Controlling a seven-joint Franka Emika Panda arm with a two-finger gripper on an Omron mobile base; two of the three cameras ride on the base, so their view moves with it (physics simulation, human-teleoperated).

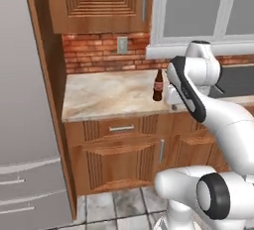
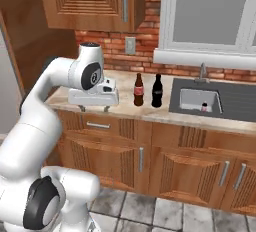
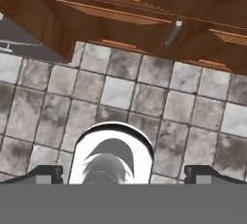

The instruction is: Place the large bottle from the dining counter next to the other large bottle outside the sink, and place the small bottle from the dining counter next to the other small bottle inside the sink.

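I have the gripper [image 2: 93, 108] hanging at left centre of the right base view, in front of the worktop [image 2: 150, 113] edge, fingers spread wide and holding nothing. In the hand view the two finger tips [image 3: 46, 174] sit far apart at the bottom corners, pointing down at the tiled floor [image 3: 120, 92], with cabinet doors [image 3: 111, 15] across the top of that frame.

Two large bottles stand upright on the worktop just left of the sink [image 2: 200, 101], centre of the right base view: a brown bottle with red label [image 2: 139, 90] and a dark bottle [image 2: 157, 91] right beside it, close together; I can't tell if they touch. Both are outside the sink basin. Inside the basin I see one small bottle [image 2: 204, 107] near its right wall, too small to read details. A tap [image 2: 202, 71] rises behind the sink.

In the left base view the brown bottle [image 1: 158, 86] shows at centre, standing on the worktop [image 1: 104, 95], with the arm's white links covering what lies to its right. Grey fridge [image 1: 25, 125] fills the left of that frame. Brick wall [image 1: 99, 50] with a wall socket [image 1: 122, 44] behind the worktop, window [image 2: 210, 11] upper right, wooden upper cabinet [image 1: 99, 1] at the top.
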